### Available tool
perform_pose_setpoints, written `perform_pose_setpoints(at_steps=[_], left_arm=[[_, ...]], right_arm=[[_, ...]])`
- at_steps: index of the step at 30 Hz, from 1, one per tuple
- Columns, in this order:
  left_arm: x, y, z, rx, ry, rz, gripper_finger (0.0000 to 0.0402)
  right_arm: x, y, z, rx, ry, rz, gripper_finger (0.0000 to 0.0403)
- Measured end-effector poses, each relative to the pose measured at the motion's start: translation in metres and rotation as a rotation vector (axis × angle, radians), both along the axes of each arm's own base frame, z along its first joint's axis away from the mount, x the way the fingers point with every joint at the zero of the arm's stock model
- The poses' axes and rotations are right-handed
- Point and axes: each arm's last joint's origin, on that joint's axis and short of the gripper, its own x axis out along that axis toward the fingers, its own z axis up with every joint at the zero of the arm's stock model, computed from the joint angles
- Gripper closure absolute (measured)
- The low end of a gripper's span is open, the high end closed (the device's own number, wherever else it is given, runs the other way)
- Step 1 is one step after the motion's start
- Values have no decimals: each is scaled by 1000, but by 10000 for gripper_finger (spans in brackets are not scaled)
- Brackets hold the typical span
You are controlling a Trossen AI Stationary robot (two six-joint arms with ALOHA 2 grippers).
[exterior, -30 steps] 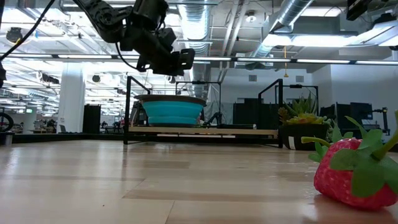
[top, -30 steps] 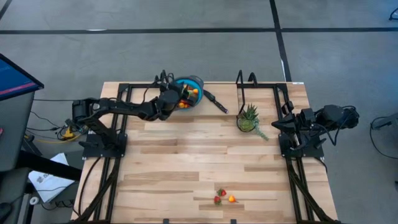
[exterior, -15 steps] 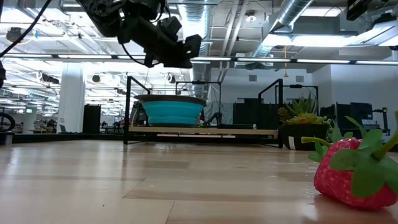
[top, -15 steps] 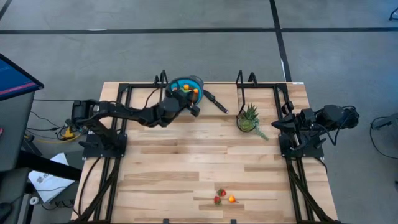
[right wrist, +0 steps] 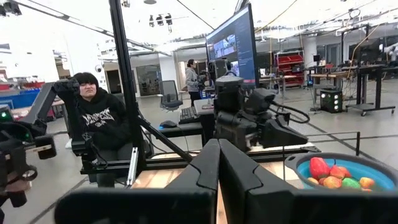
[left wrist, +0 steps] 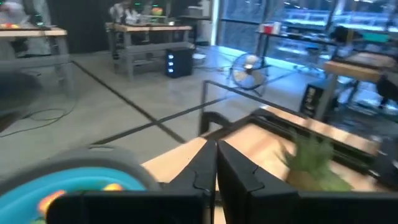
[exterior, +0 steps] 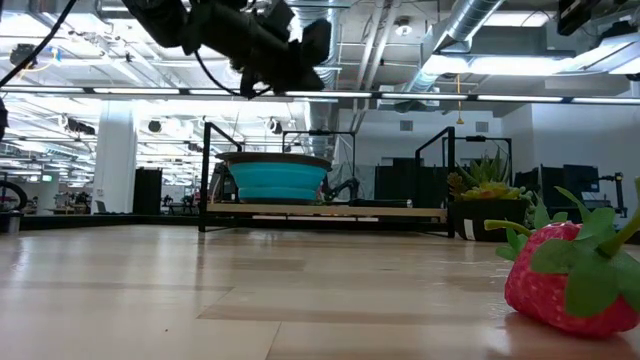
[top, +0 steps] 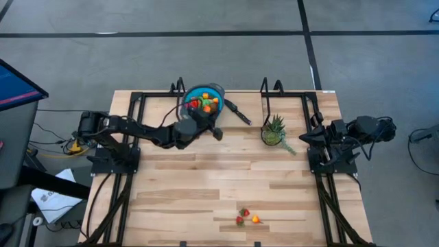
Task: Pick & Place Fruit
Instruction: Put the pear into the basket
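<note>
Several toy fruits (top: 205, 103) lie in the blue bowl (top: 215, 89) at the table's far edge. Three more fruits (top: 245, 217) lie on the wood near the front edge; one, a red strawberry (exterior: 568, 278), shows large in the low view. My left gripper (top: 216, 132) hangs shut above the table just on the near side of the bowl, pointing level, with nothing between its fingers (left wrist: 216, 163). My right gripper (right wrist: 219, 149) rests shut at the table's right edge (top: 306, 137), far from all fruit.
A spiky green plant in a pot (top: 274, 130) stands right of the bowl. A knife's black handle (top: 238, 112) points toward it. Black frame rails (top: 266, 96) run along the far and side edges. A person (right wrist: 99, 121) sits beyond the table's left side.
My left gripper has swung from over the blue bowl toward the table's near and right side, staying high and level, and its fingers have shut with nothing in them. The fruits in the bowl and on the table have not moved.
</note>
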Motion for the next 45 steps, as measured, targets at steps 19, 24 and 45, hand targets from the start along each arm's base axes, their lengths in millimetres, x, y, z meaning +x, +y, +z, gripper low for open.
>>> perform_pose_setpoints(at_steps=[19,24,45], left_arm=[[7,-62,3,13,-7,-585,400],[8,-65,3,8,-13,-669,400],[7,-78,5,-7,-39,-876,400]], right_arm=[[1,0,-4,24,41,6,403],[1,0,-7,71,72,14,403],[1,0,-8,156,89,28,403]])
